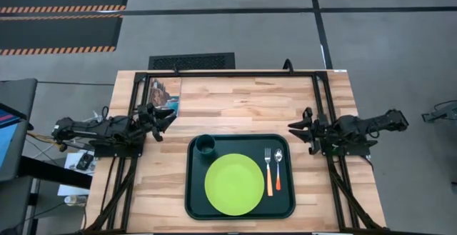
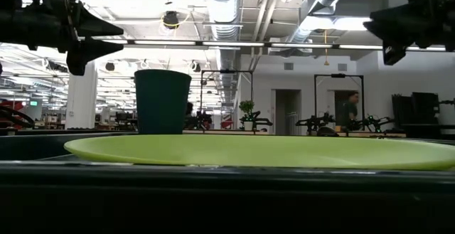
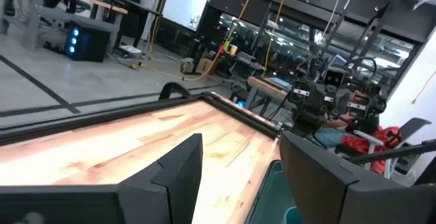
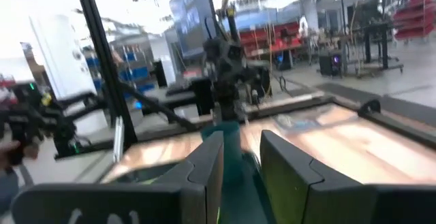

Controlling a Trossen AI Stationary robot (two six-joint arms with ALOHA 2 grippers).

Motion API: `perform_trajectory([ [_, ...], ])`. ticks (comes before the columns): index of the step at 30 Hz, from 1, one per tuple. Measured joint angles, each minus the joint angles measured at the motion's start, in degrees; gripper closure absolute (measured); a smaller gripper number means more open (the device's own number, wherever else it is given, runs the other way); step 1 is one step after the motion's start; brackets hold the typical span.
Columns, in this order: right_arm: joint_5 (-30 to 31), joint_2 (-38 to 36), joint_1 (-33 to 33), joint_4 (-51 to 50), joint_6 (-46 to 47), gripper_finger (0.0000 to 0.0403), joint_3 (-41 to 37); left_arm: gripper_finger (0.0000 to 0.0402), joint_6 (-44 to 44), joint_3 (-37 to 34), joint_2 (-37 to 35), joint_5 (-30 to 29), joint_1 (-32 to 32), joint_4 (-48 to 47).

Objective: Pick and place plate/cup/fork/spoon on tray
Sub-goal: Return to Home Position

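Left gripper point(image 1: 163, 120) hangs at the left side of the table, fingers parted and holding nothing, just off the tray's point(image 1: 191, 192) far left corner. Right gripper point(image 1: 297, 130) mirrors it on the right, fingers also apart and empty, just beyond the tray's right rim.

On the tray, everything looks placed: the cup point(image 1: 206, 145) in the far left corner, the plate point(image 1: 234, 183) in the middle, the fork point(image 1: 268, 171) and the spoon point(image 1: 278, 168) side by side to its right.

The risk now, as I read it, is a careless sweep. The left fingers sit near the cup and could tip it; the right ones sit near the cutlery and could scatter it. The booklet point(image 1: 163, 96) lies just beyond the left gripper. Open wood shows across the far half of the table between the arms, the safest room for moving.
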Motion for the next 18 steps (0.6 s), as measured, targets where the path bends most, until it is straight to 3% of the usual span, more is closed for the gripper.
perform_trajectory([
  [6, 0.0, 0.2, 0.0, -5.0, 1.8, 0.0280, 0.0, 0.0217, 0.2, 0.0, 0.0, 0.0, 0.0, 0.0],
  [18, -0.2, 0.1, 0.0, -5.6, 3.9, 0.0280, -0.1, 0.0217, 1.3, -0.1, 0.0, -0.1, 0.0, 0.0],
])
